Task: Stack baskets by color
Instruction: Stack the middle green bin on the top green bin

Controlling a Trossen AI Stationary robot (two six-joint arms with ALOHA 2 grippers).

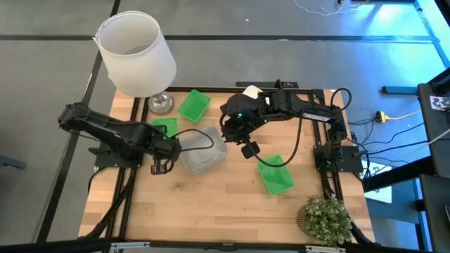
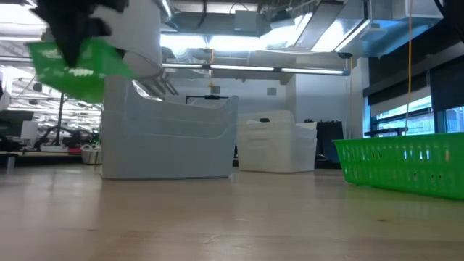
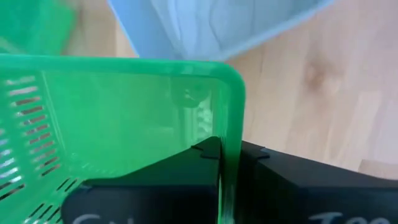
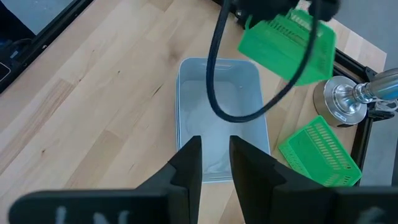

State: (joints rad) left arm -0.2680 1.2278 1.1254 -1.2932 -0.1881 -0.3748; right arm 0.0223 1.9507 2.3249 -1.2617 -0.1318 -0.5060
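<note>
A green basket (image 4: pixel 289 46) hangs tilted above the table with my left gripper (image 3: pixel 229 152) shut on it; the low view shows it raised at the left (image 2: pixel 72 65). A translucent grey basket (image 1: pixel 204 151) rests on its bottom at the table's middle. My right gripper (image 4: pixel 214 155) hovers above it, fingers a narrow gap apart and empty. A second green basket (image 1: pixel 195 105) lies by the lamp base. A third green basket (image 1: pixel 275 174) lies at the right. White baskets (image 2: pixel 275 141) stand farther back. My left gripper pinches a side wall of the green basket (image 3: pixel 231 118) close to a rounded corner, one finger inside the basket and one outside. The fingers come from above, pointing steeply down. The basket hangs tilted and clear of the table.
A big white lampshade (image 1: pixel 137 53) on a metal base (image 1: pixel 160 103) stands at the far left corner. A potted plant (image 1: pixel 327 218) sits at the near right corner. A black cable (image 4: pixel 217 74) loops over the grey basket. Bare wood lies along the near edge.
</note>
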